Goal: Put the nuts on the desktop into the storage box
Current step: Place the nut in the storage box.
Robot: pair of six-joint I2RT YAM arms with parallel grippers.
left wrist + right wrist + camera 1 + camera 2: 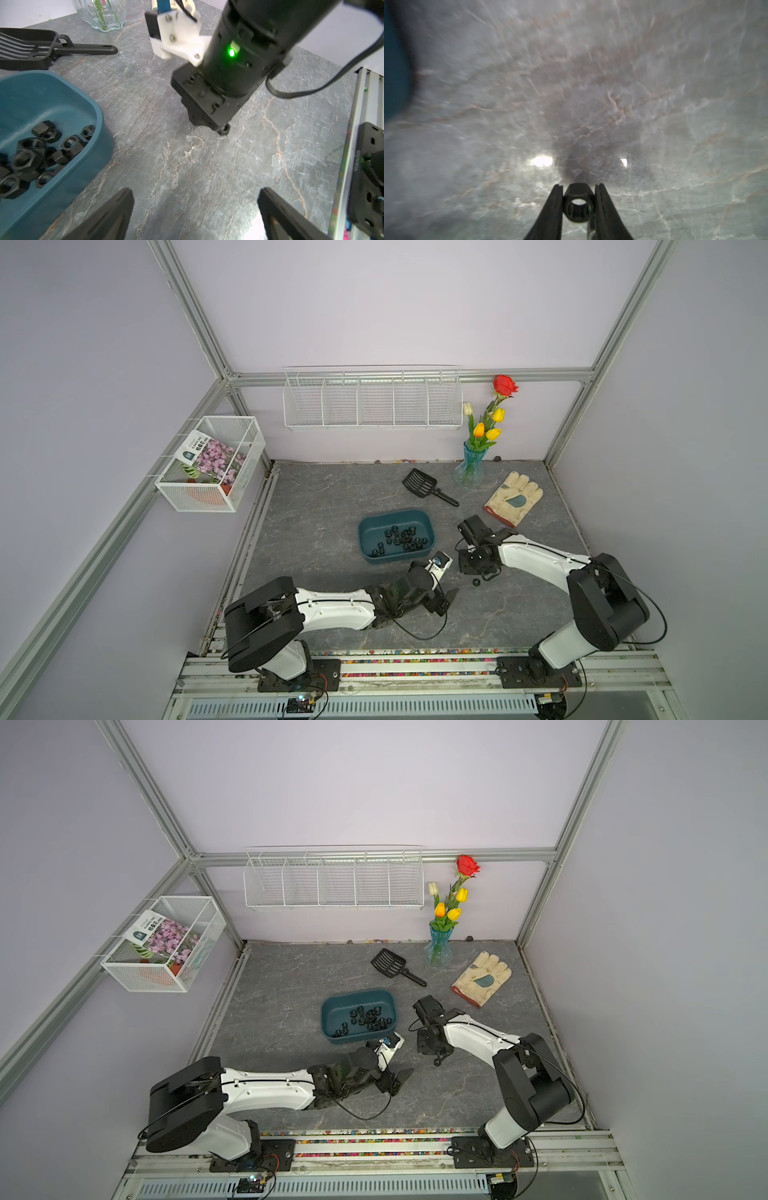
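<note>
Seen from above, a grey stone-look desktop [316, 497] with two robot arms. A teal storage box [397, 515] sits near the middle, holding a heap of black nuts [401, 539]. The right gripper [579, 186] points down beside the box's near right corner, jaws clamped on one nut [578, 205] low at the desktop; whether it touches the surface is unclear. The left gripper [194, 192] hovers above the desktop in front of the box, jaws wide apart. A black scoop [424, 485], a glove [515, 497] and a vase of flowers [471, 466] stand farther back.
</note>
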